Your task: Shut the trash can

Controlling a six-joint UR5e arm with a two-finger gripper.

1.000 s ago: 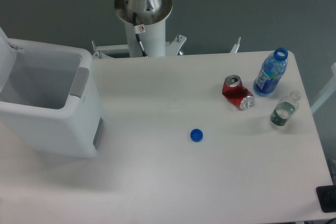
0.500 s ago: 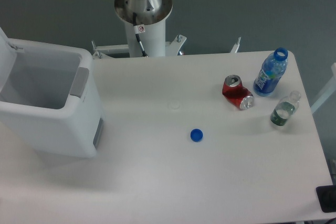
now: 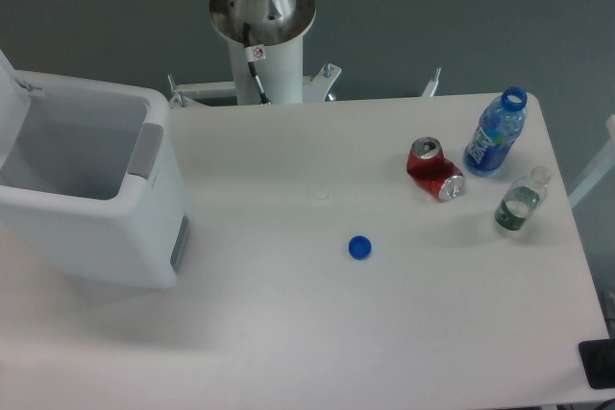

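Observation:
The trash can [image 3: 106,228], a large white boxy bin, stands at the left of the table with its top open and its inside showing. Its white lid [image 3: 8,93] is swung up at the far left edge of the view. A grey latch strip [image 3: 146,151] runs along its right rim. Only the arm's base column [image 3: 261,26] shows at the top; the gripper is out of view.
A crushed red soda can [image 3: 434,169] lies at the right. A blue capped bottle [image 3: 496,134] and a small clear bottle [image 3: 520,201] stand near the right edge. A blue cap [image 3: 360,248] lies mid-table. A dark object [image 3: 598,364] sits at the bottom right corner.

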